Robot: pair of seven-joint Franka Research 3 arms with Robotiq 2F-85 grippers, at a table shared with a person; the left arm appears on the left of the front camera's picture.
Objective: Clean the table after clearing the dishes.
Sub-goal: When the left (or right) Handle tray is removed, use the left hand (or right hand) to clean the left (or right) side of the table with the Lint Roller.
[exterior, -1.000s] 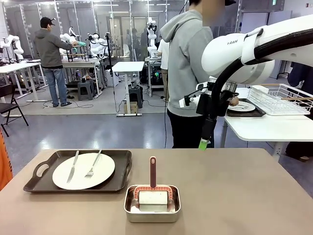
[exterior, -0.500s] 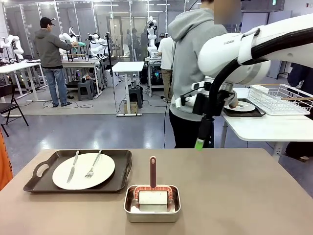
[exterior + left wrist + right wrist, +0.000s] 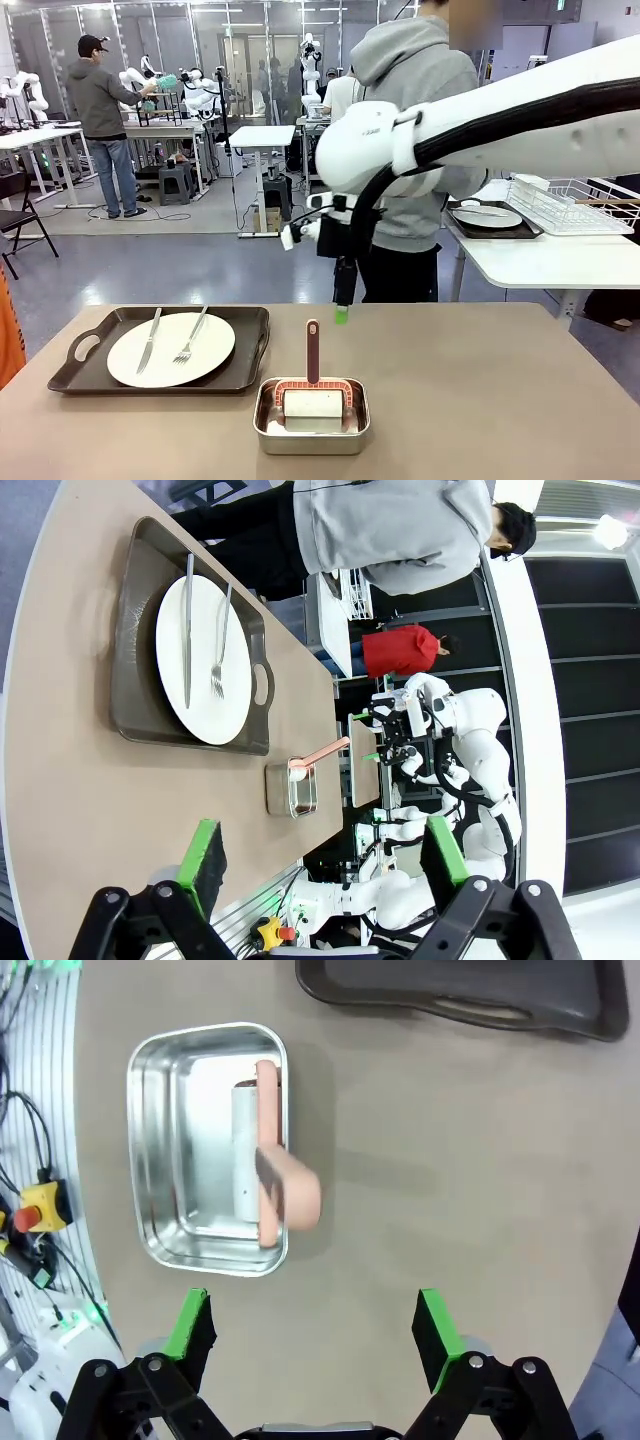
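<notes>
Tan-brown and matte, the worktop [image 3: 480,400] is seen stretching across the front view, with a person [image 3: 420,120] in a grey hooded top standing at its far side. On its left part a dark brown tray [image 3: 252,345] is laid, and a white plate [image 3: 215,345] is carried on it with a knife [image 3: 149,340] and a fork [image 3: 190,336] placed across it. Just beside the tray, toward the middle, a steel pan [image 3: 310,435] is set, and a pink-handled roller [image 3: 313,350] is lodged in it with the handle raised.

The right claw [image 3: 342,312] is held pointing down above the worktop, over its far part behind the pan. In the right wrist view the same claw [image 3: 315,1335] is shown spread wide with nothing between its green pads, the pan [image 3: 160,1160] and roller [image 3: 290,1185] lying below and ahead of it.

The left claw [image 3: 325,865] is likewise shown spread apart and gripping nothing, raised over the worktop's near edge.

A second plate [image 3: 487,216] on a second tray [image 3: 525,232] is seen on a smaller white worktop [image 3: 540,265] at the right, beside a wire rack [image 3: 580,205].
</notes>
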